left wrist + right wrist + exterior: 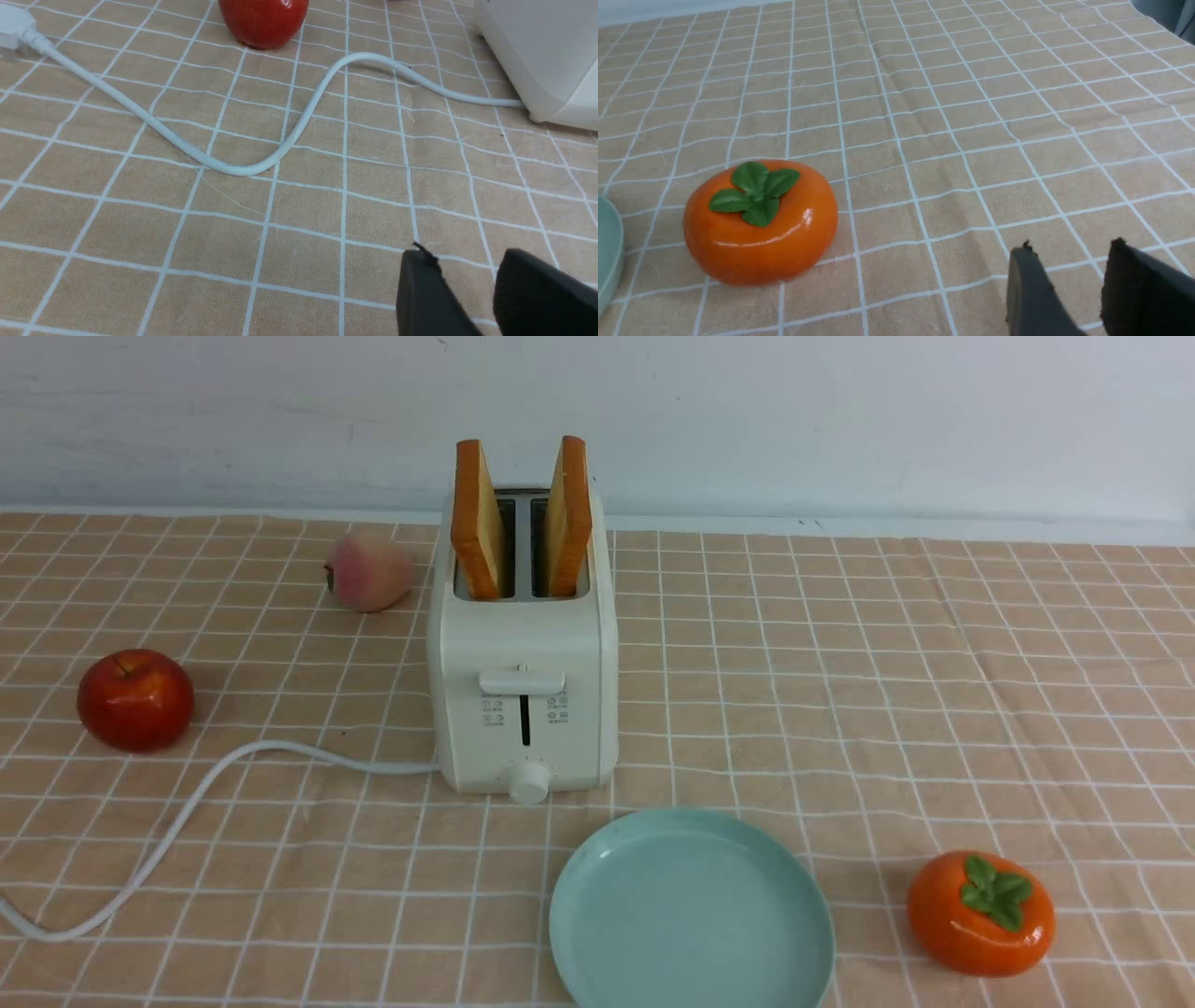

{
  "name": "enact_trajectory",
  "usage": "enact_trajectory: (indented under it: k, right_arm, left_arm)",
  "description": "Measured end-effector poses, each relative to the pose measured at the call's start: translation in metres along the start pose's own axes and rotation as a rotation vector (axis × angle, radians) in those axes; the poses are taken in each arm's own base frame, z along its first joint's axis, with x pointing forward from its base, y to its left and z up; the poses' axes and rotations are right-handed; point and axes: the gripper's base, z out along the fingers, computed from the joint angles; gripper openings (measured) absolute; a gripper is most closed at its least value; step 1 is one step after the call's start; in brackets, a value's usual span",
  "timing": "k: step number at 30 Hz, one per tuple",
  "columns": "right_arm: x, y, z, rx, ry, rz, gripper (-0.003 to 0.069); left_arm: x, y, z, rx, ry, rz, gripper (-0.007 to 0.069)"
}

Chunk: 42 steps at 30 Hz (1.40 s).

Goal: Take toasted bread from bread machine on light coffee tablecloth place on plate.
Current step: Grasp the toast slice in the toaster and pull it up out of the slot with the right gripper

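Observation:
The cream-white bread machine (523,653) stands mid-table on the light coffee tablecloth (840,691). Two slices of toasted bread stand upright in its slots, one left (477,519) and one right (569,516). The pale teal plate (691,910) lies empty in front of it, slightly right. Neither arm shows in the front view. My left gripper (462,256) is open and empty above the cloth, well away from the toaster. My right gripper (1069,246) is open and empty above the cloth, right of the persimmon; the plate's rim (607,261) shows there.
A red apple (135,698) sits at the left and a pink peach (368,572) behind the toaster's left side. An orange persimmon (980,912) sits right of the plate. The white cord (187,812) curves leftward from the toaster across the cloth.

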Motion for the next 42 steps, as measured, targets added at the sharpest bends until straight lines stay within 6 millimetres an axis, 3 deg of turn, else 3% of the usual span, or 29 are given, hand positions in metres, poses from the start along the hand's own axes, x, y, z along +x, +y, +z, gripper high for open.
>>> enact_trajectory:
  k: [17, 25, 32, 42]
  right_arm:
    - [0.0, 0.0, 0.0, 0.0, 0.0, 0.0, 0.0239]
    - [0.0, 0.0, 0.0, 0.0, 0.0, 0.001, 0.024]
    - [-0.001, 0.0, 0.0, -0.005, -0.015, 0.013, 0.024]
    - [-0.027, 0.007, -0.004, -0.098, -0.316, 0.1, 0.024]
  left_arm:
    - [-0.001, 0.001, 0.0, -0.007, -0.01, 0.021, 0.0235]
    - [-0.003, -0.004, 0.0, 0.049, -0.027, -0.153, 0.0235]
    - [-0.008, -0.006, -0.001, 0.069, -0.088, -0.152, 0.0236]
    - [-0.028, -0.01, -0.005, 0.135, -0.3, -0.155, 0.0237]
